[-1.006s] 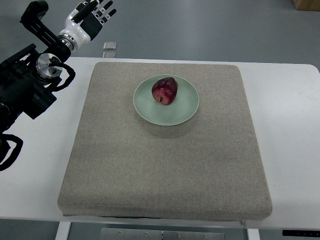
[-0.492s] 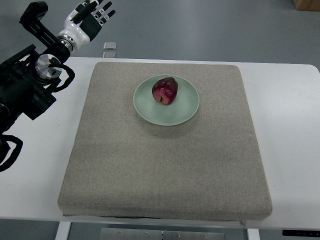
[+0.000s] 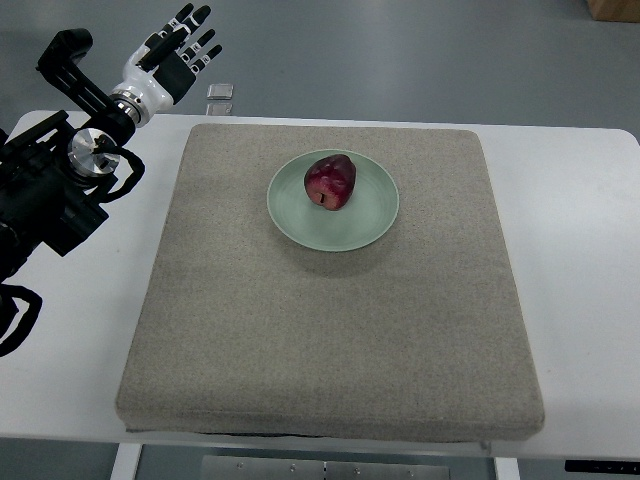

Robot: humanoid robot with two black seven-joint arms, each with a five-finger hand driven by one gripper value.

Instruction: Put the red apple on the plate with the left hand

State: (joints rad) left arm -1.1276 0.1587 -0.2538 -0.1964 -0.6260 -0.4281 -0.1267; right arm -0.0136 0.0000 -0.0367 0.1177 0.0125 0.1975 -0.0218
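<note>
Fingers: those of the left hand [image 3: 172, 52] are spread apart and straight, holding nothing; the hand hangs beyond the table's far left corner, well apart from the fruit
Red apple [image 3: 331, 183]: sits inside the plate, a little toward its far left part (a dark mark shows on its near side)
Plate [image 3: 372, 226]: pale green, round; lies on the far half of the mat
Mat [image 3: 330, 340]: grey-beige, square; covers most of the white table [image 3: 585, 270]
Left arm [image 3: 55, 185]: black; enters from the left edge
Floor: a small pale square object [image 3: 220, 91] lies beyond the table
</note>
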